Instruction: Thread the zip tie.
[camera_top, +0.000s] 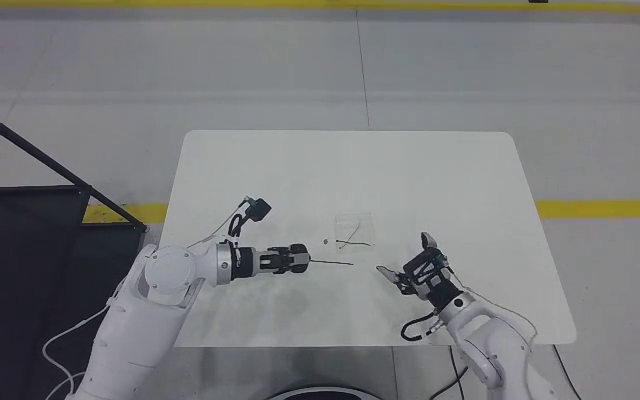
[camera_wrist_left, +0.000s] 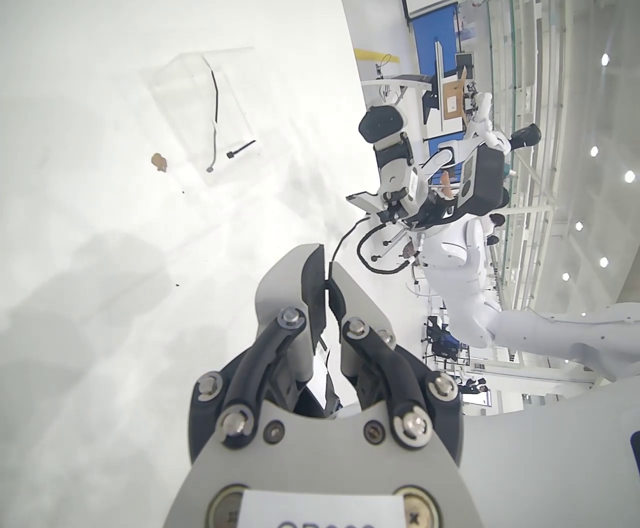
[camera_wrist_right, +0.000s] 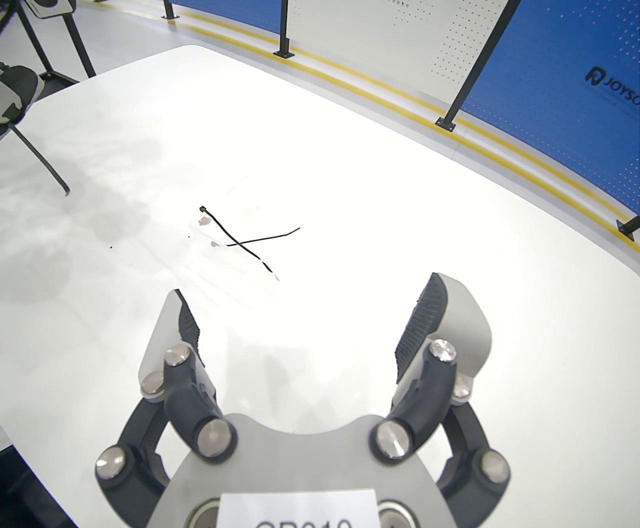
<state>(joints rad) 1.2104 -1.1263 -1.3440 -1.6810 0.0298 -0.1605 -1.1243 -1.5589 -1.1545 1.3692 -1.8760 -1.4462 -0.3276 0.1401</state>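
On the white desk (camera_top: 480, 180) the left claw (camera_wrist_left: 327, 265) is clamped on one end of a thin black zip tie (camera_top: 332, 263), whose free end points toward the right claw (camera_wrist_right: 306, 287), spread wide and holding nothing. Two loose ties (camera_wrist_right: 245, 241) lie crossed on a clear sheet (camera_top: 352, 222) just beyond. The held strap looks thin and springy, so it may twist in the pinch and its tip may miss the slot.

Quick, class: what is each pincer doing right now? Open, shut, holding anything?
Left pincer: shut on a zip tie.
Right pincer: open, holding nothing.
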